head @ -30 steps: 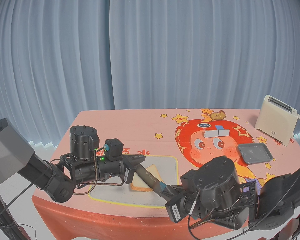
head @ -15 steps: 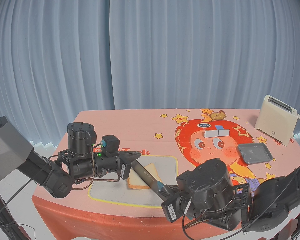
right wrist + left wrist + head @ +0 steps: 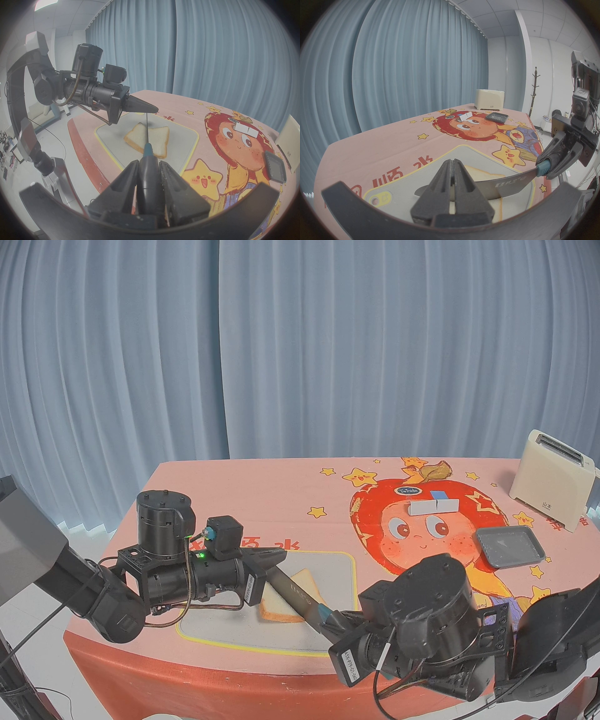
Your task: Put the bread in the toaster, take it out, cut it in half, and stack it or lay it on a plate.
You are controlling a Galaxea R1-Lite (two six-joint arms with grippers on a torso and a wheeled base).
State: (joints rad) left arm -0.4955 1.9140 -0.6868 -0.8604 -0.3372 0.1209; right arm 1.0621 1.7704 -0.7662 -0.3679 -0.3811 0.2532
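Observation:
A slice of bread [image 3: 294, 605] [image 3: 160, 140] [image 3: 479, 172] lies on the grey cutting mat [image 3: 215, 621]. My right gripper [image 3: 335, 619] [image 3: 149, 170] [image 3: 550, 164] is shut on the blue handle of a knife [image 3: 297, 593] [image 3: 503, 184], whose blade stands edge-down across the middle of the slice. At the blade's far end my left gripper [image 3: 281, 554] [image 3: 453, 167] [image 3: 154, 110] is shut, its tips just over the bread. The cream toaster [image 3: 553, 477] [image 3: 292, 137] stands at the far right, with the dark grey plate [image 3: 509, 546] [image 3: 275, 162] in front of it.
A small white block [image 3: 433, 507] with a blue piece lies on the cartoon face of the pink tablecloth [image 3: 262, 490]. The mat sits close to the table's front edge. Curtains hang behind the table.
Both arms and the knife slid toward the left half a second ago, nudging the bread, then came back to about where they were a second ago.

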